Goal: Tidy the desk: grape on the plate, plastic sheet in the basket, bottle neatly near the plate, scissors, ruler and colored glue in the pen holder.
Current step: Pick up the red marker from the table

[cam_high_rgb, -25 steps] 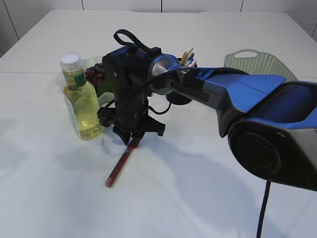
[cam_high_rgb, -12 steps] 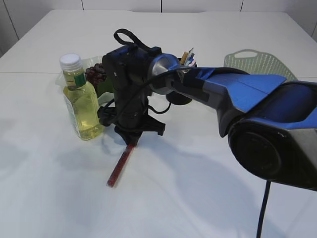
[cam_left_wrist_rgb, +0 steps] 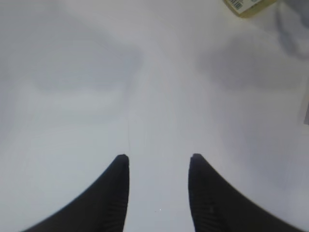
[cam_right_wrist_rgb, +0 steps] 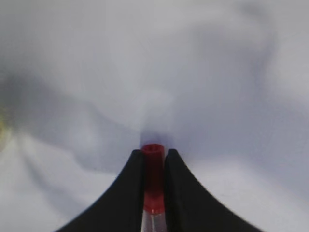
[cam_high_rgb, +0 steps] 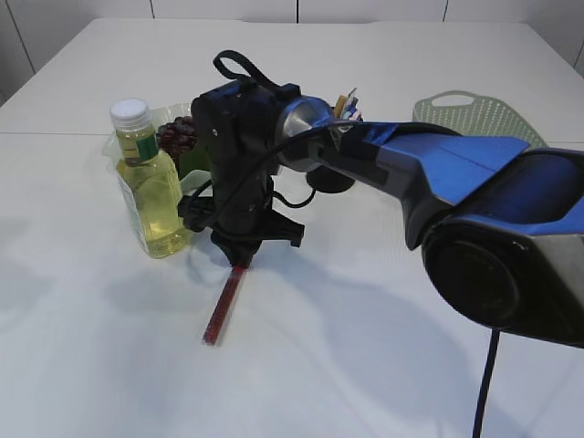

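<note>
Here, in the exterior view, the right gripper (cam_high_rgb: 242, 262) hangs low over the white table (cam_high_rgb: 365, 365), its two fingers pinched on the upper end of a red glue stick (cam_high_rgb: 224, 305). The stick slants down and away from the gripper toward the camera, and whether its lower tip touches the table I cannot tell. Just to the left of the gripper stands a bottle (cam_high_rgb: 150, 188) of yellow liquid with a white cap, upright. Behind the gripper lies a bunch of dark grapes (cam_high_rgb: 177, 135) on a plate (cam_high_rgb: 162, 117); both are partly hidden by the arm. Behind and to the right of the wrist a dark pen holder (cam_high_rgb: 336, 173) peeks out with items sticking up from it, and farther right sits a pale green basket (cam_high_rgb: 474, 117).

In the left wrist view, the left gripper (cam_left_wrist_rgb: 158, 160) hovers above bare table with its fingers spread apart and nothing between them. A corner of the bottle shows at the top right edge.

In the right wrist view, the fingers (cam_right_wrist_rgb: 178, 193) press against both sides of the stick, its red end poking out just past the fingertips.
</note>
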### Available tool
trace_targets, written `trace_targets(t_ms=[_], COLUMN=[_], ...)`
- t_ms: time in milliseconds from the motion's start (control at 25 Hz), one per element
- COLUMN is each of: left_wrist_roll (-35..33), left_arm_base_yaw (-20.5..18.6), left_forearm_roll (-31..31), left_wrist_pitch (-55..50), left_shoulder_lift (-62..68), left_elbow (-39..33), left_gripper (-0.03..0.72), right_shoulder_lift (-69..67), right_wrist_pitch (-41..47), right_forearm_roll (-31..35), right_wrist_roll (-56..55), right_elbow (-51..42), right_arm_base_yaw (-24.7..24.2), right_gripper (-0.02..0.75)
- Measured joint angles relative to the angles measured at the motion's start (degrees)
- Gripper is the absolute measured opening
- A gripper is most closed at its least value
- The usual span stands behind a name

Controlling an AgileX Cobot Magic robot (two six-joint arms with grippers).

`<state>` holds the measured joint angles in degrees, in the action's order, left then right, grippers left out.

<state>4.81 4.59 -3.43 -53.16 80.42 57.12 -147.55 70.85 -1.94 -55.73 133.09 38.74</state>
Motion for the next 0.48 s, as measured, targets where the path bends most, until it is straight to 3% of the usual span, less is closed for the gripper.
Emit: trace_targets(t_ms=[480], left_wrist_roll=[0.0], left_arm_base_yaw=[0.0], left_forearm_roll=[0.0], left_wrist_pitch=[0.04], left_shoulder_lift=[0.0], left_elbow=[0.0], left_gripper=[0.296], right_shoulder_lift=[0.0], right_wrist_pitch=[0.0], right_forearm_roll=[2.94], right_wrist_roll=[5.56], right_elbow=[5.72], right_arm_base_yaw=[-2.71], right_gripper=[0.092])
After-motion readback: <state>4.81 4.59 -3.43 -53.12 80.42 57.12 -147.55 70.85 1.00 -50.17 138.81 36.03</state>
